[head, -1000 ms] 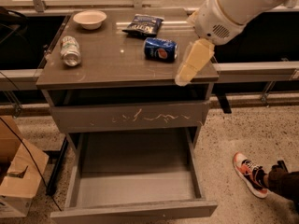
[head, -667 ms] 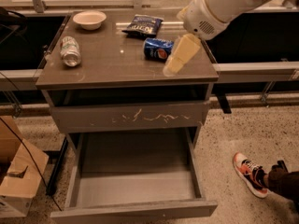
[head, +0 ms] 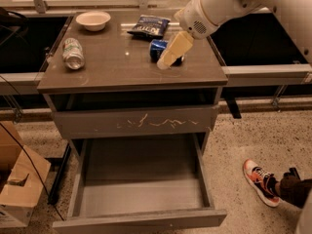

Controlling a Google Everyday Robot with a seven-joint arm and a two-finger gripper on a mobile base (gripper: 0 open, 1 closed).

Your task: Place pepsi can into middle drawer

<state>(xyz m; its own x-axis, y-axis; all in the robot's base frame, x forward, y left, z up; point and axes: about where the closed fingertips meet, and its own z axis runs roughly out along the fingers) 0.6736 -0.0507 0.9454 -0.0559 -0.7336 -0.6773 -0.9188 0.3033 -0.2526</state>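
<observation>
The pepsi can (head: 156, 47) lies on its side on the grey cabinet top (head: 112, 67), right of centre, just in front of the snack bag. My gripper (head: 172, 50) reaches in from the upper right on the white arm and hangs right over the can's right half, hiding part of it. I cannot tell whether it touches the can. The middle drawer (head: 97, 204) is pulled out wide below, with a plain grey floor and nothing in it.
A green-and-white can (head: 73, 53) lies at the top's left. A white bowl (head: 93, 19) and a dark blue snack bag (head: 148, 27) sit at the back. A closed drawer front with white scratches (head: 136, 123) is above the open drawer. A cardboard box (head: 19, 179) stands left; a person's shoe (head: 261, 182) is right.
My gripper has moved left across the cabinet top, from the right front edge to directly over the pepsi can. The can and drawer have not moved.
</observation>
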